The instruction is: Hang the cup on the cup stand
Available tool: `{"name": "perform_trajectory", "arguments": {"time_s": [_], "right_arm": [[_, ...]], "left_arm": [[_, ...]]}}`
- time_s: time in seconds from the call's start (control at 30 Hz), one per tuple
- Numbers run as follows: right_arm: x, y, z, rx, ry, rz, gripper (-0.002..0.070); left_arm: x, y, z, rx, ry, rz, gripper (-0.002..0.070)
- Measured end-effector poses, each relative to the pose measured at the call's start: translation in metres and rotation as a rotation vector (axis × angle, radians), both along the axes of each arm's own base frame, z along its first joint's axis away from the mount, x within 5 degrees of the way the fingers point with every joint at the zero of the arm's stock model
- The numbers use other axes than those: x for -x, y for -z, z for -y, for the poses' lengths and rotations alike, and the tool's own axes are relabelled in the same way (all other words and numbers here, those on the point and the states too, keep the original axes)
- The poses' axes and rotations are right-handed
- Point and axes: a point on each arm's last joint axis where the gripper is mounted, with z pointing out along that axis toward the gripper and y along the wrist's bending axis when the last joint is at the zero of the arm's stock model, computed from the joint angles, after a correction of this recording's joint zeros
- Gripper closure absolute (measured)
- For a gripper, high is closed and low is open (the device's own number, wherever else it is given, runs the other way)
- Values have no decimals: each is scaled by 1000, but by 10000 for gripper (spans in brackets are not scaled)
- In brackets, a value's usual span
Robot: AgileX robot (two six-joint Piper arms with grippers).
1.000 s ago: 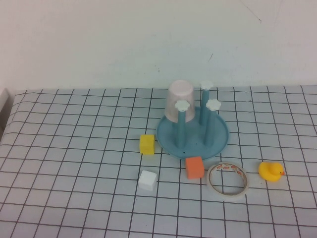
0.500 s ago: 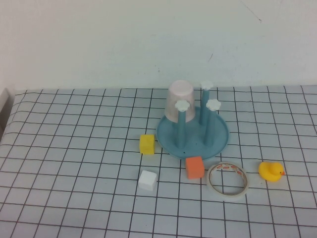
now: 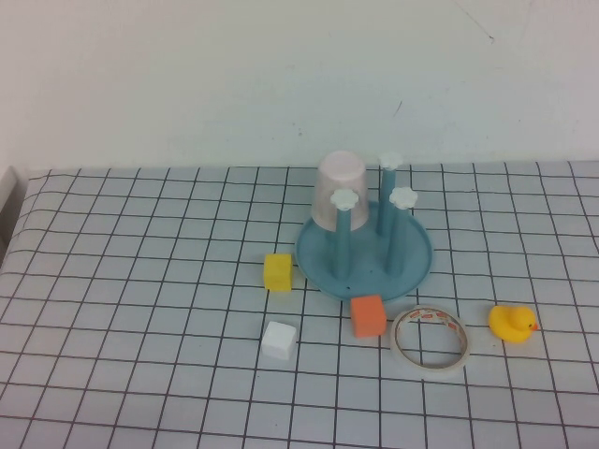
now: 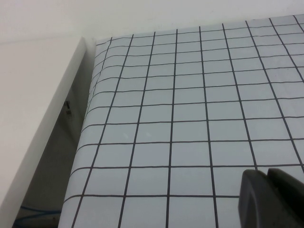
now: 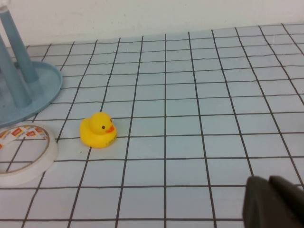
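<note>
Neither arm shows in the high view. The left tool [image 4: 268, 199] sits at the lower right of its wrist frame, fingers pressed together. The right tool [image 5: 270, 202] likewise sits at lower right, closed and holding nothing.

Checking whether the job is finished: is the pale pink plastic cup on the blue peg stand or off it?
On. The pale pink plastic cup sits upside down over a rear peg of the blue peg stand; neither tool touches it.
</note>
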Motion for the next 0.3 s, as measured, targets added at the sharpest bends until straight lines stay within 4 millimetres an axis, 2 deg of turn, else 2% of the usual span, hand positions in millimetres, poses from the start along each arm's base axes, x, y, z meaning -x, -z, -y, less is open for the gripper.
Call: {"name": "perform_trajectory", "arguments": {"time_s": [0.3], "right_arm": [[0, 0, 0, 0, 0, 0, 676]], "left_arm": [[0, 0, 0, -11, 3, 0, 677]]}}
